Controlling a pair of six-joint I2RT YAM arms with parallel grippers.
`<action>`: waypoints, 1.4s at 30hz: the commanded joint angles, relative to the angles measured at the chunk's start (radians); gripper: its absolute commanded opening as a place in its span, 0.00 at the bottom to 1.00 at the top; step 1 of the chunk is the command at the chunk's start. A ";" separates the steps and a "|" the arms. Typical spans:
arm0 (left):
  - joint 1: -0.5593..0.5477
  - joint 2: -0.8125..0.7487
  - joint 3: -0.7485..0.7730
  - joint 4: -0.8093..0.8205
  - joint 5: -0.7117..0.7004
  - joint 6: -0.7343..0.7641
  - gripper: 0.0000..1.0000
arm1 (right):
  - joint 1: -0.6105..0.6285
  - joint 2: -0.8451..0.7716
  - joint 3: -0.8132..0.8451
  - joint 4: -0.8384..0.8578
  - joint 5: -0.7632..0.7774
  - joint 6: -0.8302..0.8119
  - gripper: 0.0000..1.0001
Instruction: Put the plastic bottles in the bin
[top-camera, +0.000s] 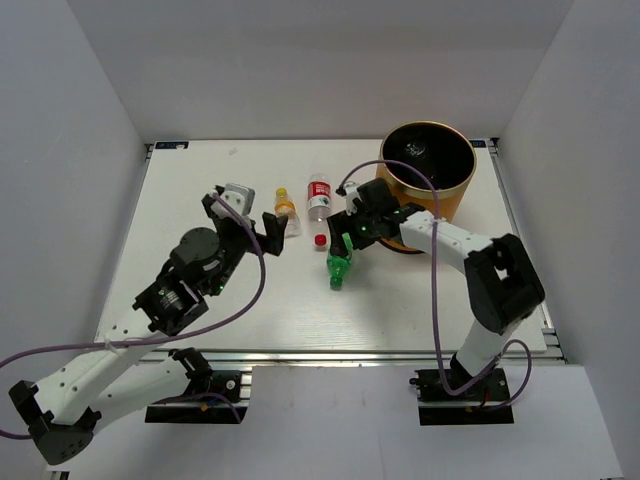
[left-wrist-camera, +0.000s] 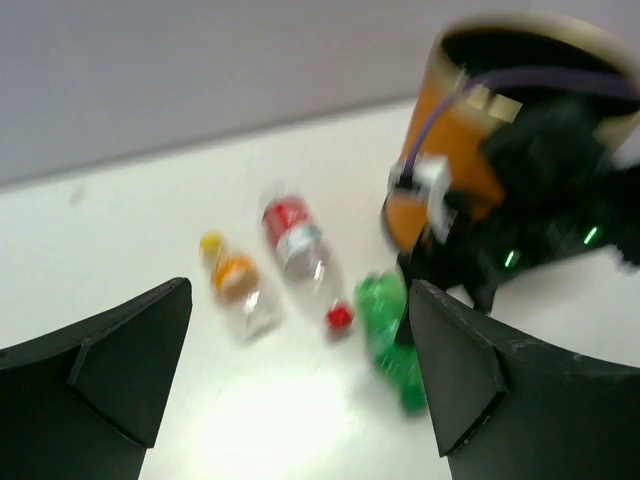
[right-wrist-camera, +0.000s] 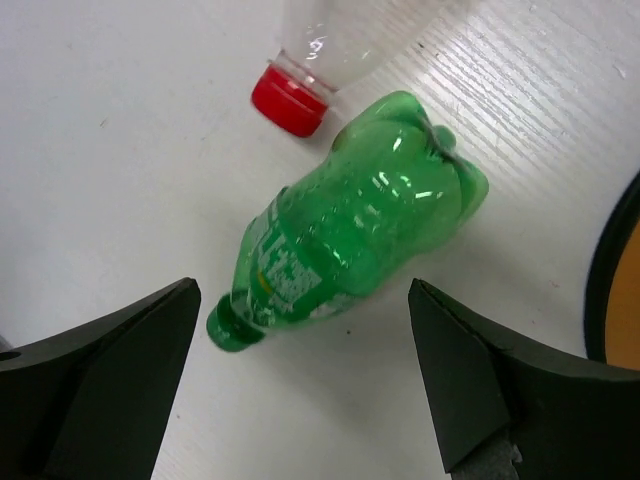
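Note:
A green bottle (top-camera: 340, 268) (right-wrist-camera: 350, 225) lies on its side on the white table, just ahead of my right gripper (top-camera: 352, 228) (right-wrist-camera: 300, 400), which hovers open over it with nothing between its jaws. A clear bottle with a red label and red cap (top-camera: 319, 200) (right-wrist-camera: 290, 100) lies beside it. Left of that lies a clear bottle with a yellow cap (top-camera: 286, 214) (left-wrist-camera: 240, 280). My left gripper (top-camera: 248, 222) (left-wrist-camera: 300, 400) stands open and empty next to the yellow-capped one. The orange bin (top-camera: 430, 170) (left-wrist-camera: 450, 140) stands at the back right, behind the right arm.
White walls close in the table (top-camera: 200, 300) on three sides. Purple cables (top-camera: 262, 270) loop off both arms. The right arm's forearm (top-camera: 450, 240) stretches across in front of the bin. The left wrist view is blurred.

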 joint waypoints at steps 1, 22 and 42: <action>0.002 -0.018 -0.089 -0.135 -0.092 -0.058 0.99 | 0.022 0.080 0.090 0.039 0.077 0.075 0.90; 0.025 0.491 0.104 -0.256 -0.086 -0.211 0.99 | 0.034 0.270 0.201 -0.092 0.154 0.001 0.38; 0.083 0.568 0.113 -0.187 -0.161 -0.348 0.97 | -0.013 -0.293 0.437 -0.136 0.197 -0.166 0.01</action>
